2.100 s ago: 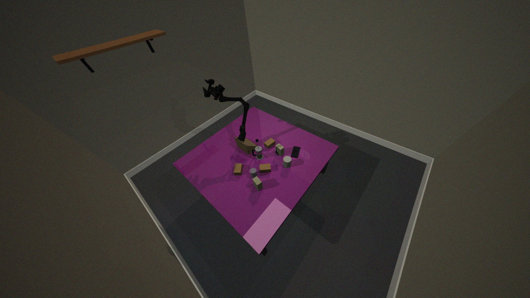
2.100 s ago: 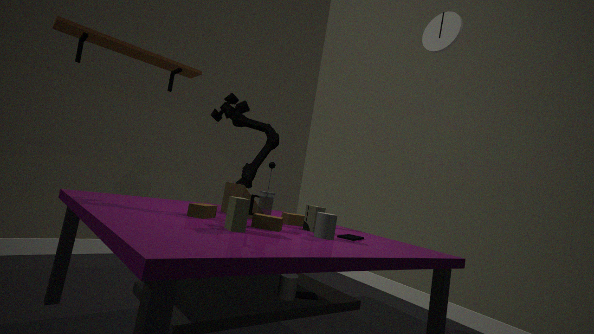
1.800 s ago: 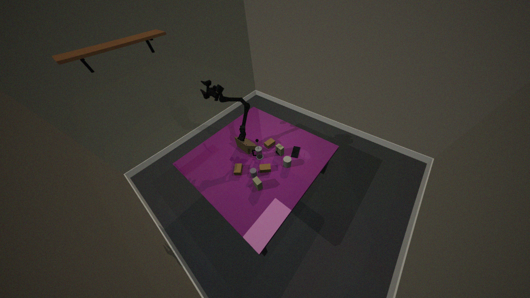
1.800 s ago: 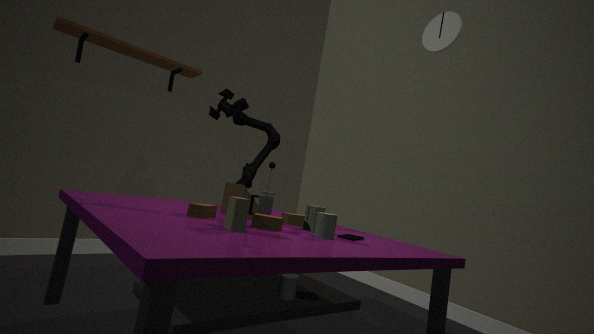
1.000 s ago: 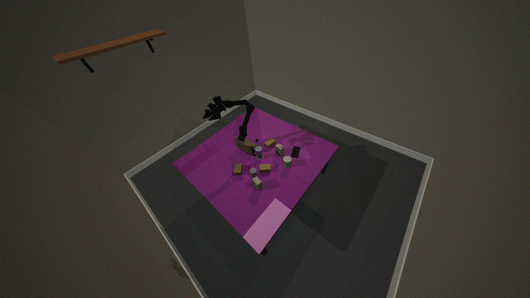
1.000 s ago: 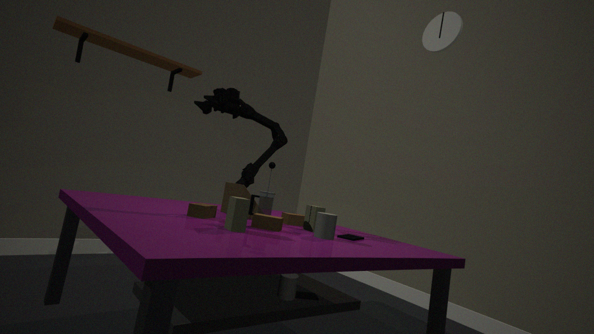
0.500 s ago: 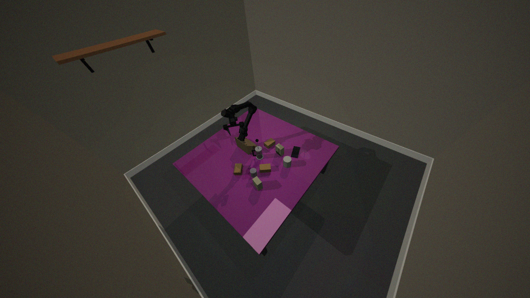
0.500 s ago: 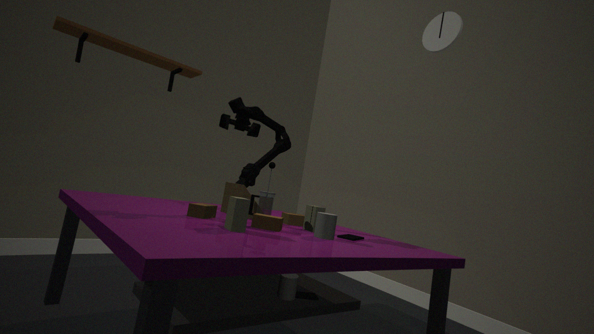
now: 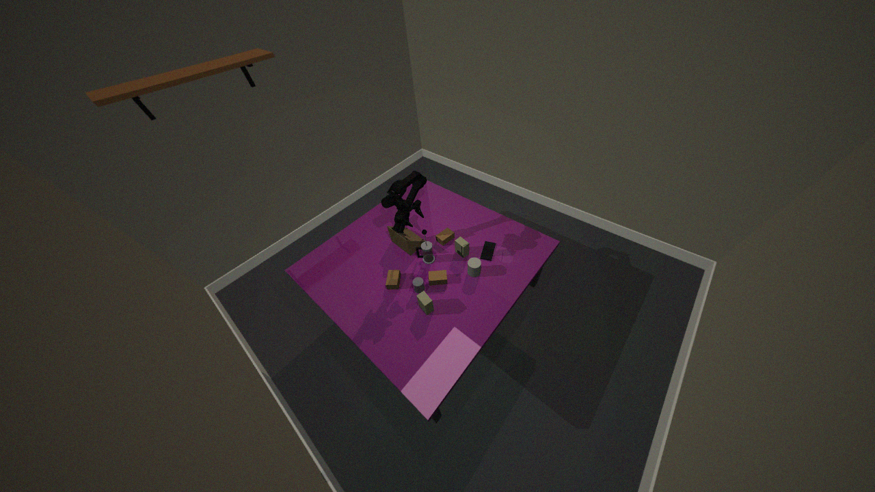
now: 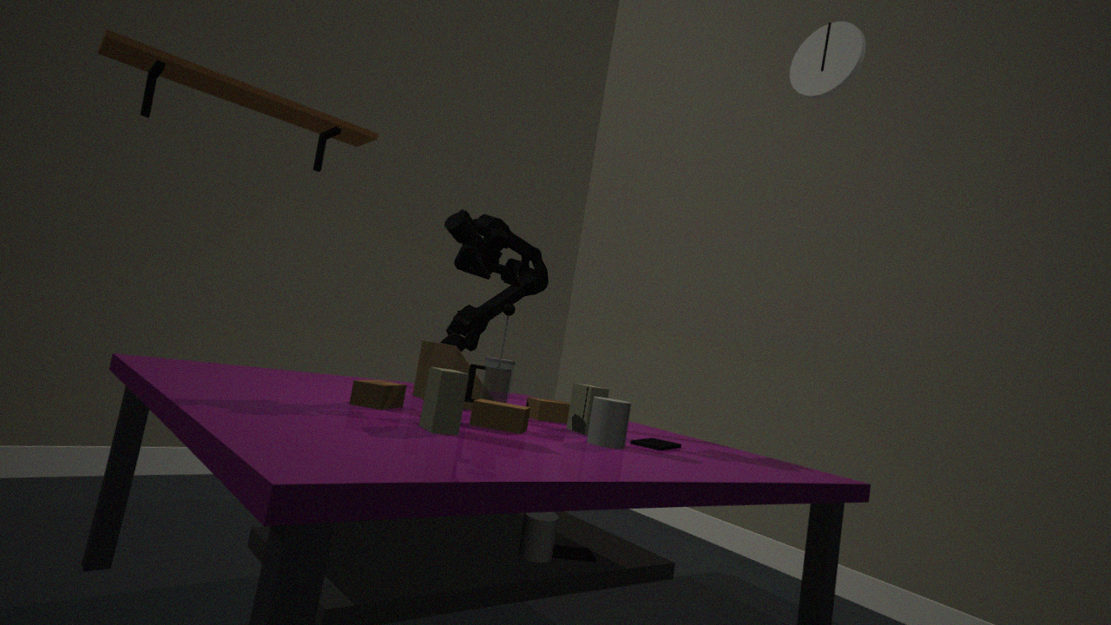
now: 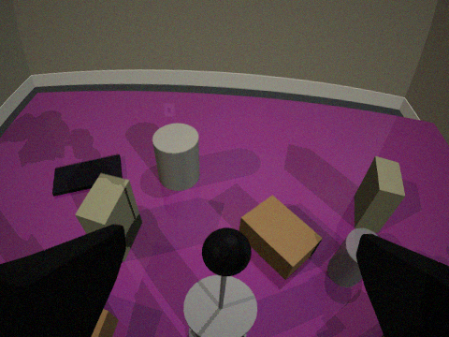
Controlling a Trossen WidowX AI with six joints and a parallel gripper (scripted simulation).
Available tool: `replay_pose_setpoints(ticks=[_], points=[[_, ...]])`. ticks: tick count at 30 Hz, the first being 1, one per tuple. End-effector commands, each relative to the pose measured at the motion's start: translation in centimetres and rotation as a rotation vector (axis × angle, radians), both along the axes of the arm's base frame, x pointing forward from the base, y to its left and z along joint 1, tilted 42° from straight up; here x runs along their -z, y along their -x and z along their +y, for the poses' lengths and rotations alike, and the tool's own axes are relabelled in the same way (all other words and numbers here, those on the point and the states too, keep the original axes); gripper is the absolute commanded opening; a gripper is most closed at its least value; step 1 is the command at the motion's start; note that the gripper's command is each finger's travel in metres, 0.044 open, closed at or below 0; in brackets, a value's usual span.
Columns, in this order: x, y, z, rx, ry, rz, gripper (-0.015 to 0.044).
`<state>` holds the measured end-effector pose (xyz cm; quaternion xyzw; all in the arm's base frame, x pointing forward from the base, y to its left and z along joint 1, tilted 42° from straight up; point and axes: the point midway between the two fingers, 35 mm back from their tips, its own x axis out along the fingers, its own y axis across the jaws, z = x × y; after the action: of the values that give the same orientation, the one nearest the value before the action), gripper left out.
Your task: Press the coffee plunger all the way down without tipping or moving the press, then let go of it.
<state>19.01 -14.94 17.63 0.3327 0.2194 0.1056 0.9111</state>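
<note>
1. Coffee press [image 11: 220,317], a glass cylinder with a pale grey round lid and a black side handle, stands upright low in the wrist frame, just below centre; in the top view it sits at mid-frame on the magenta surface [image 11: 299,125].
2. Plunger knob [image 11: 226,253], a black ball on a thin rod, rides high above the lid. In the exterior view the rod [image 10: 505,335] rises to just below the arm's elbow.
3. Black claw [image 11: 239,313] hangs above the press, looking down on it. Its two dark fingers fill the lower left and lower right corners of the wrist frame, spread wide, nothing between them, no contact with the knob.
4. Black jointed arm [image 10: 496,272] is folded over at centre of the exterior frame, its base behind a tan box [image 10: 437,365] next to the press.
5. Upper left of the wrist frame: a pale grey cylinder [image 11: 178,156], a flat black slab [image 11: 88,174] to its left, a cream-coloured carton [image 11: 108,206] below the slab.
6. Right of the knob: a tan cardboard block [image 11: 281,235], near but apart from the press.
7. Far right of the wrist frame: a tall cream box [image 11: 380,194] and a small grey can [image 11: 350,256] just below it, partly hidden by the right finger.
8. Another tan block shows in part at lower left, behind the left finger.
</note>
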Motion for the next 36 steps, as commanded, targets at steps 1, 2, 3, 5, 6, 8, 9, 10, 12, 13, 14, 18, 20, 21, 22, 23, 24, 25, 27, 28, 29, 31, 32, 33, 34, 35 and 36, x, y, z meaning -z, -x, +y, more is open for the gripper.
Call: replay_pose_setpoints(ticks=[1, 2, 3, 5, 6, 8, 9, 10, 12, 13, 14, 18, 20, 21, 22, 23, 24, 25, 27, 28, 29, 31, 32, 33, 34, 35, 36], points=[[2.0, -0.2, 2.3, -0.007, -0.015, -0.009, 0.044], [2.5, -0.3, 2.7, -0.007, -0.016, -0.01, 0.044], [2.8, -0.3, 3.0, -0.008, -0.016, -0.011, 0.044], [3.1, -0.4, 3.3, -0.008, -0.016, -0.012, 0.044], [3.0, -0.4, 3.2, -0.008, -0.016, -0.012, 0.044], [3.1, -0.5, 3.3, -0.009, -0.016, -0.011, 0.044], [3.1, -0.5, 3.3, -0.009, -0.015, -0.01, 0.044], [3.2, -0.6, 3.3, -0.009, -0.015, -0.009, 0.044], [3.4, -0.8, 3.4, -0.01, -0.013, -0.006, 0.044], [3.5, -1.0, 3.4, -0.01, -0.013, -0.004, 0.044], [3.6, -1.1, 3.5, -0.011, -0.012, -0.003, 0.044], [3.9, -1.6, 3.6, -0.012, -0.011, 0.002, 0.044], [4.0, -1.9, 3.7, -0.012, -0.01, 0.003, 0.044], [4.0, -2.0, 3.8, -0.012, -0.01, 0.003, 0.044], [4.1, -2.2, 3.8, -0.012, -0.009, 0.003, 0.044], [4.1, -2.3, 3.9, -0.012, -0.009, 0.003, 0.044], [4.2, -2.4, 3.9, -0.012, -0.009, 0.003, 0.044], [4.2, -2.6, 4.0, -0.011, -0.009, 0.002, 0.044], [4.3, -2.9, 4.1, -0.011, -0.01, 0.001, 0.044], [4.3, -3.0, 4.2, -0.011, -0.01, 0.0, 0.044], [4.3, -3.2, 4.2, -0.01, -0.011, -0.002, 0.044], [4.3, -3.4, 4.4, -0.01, -0.012, -0.005, 0.044], [4.3, -3.6, 4.4, -0.009, -0.013, -0.007, 0.044], [4.3, -3.7, 4.5, -0.009, -0.013, -0.008, 0.044], [4.3, -3.9, 4.6, -0.009, -0.014, -0.011, 0.044], [4.2, -4.0, 4.6, -0.009, -0.015, -0.012, 0.044], [4.2, -4.0, 4.7, -0.009, -0.016, -0.014, 0.044]])
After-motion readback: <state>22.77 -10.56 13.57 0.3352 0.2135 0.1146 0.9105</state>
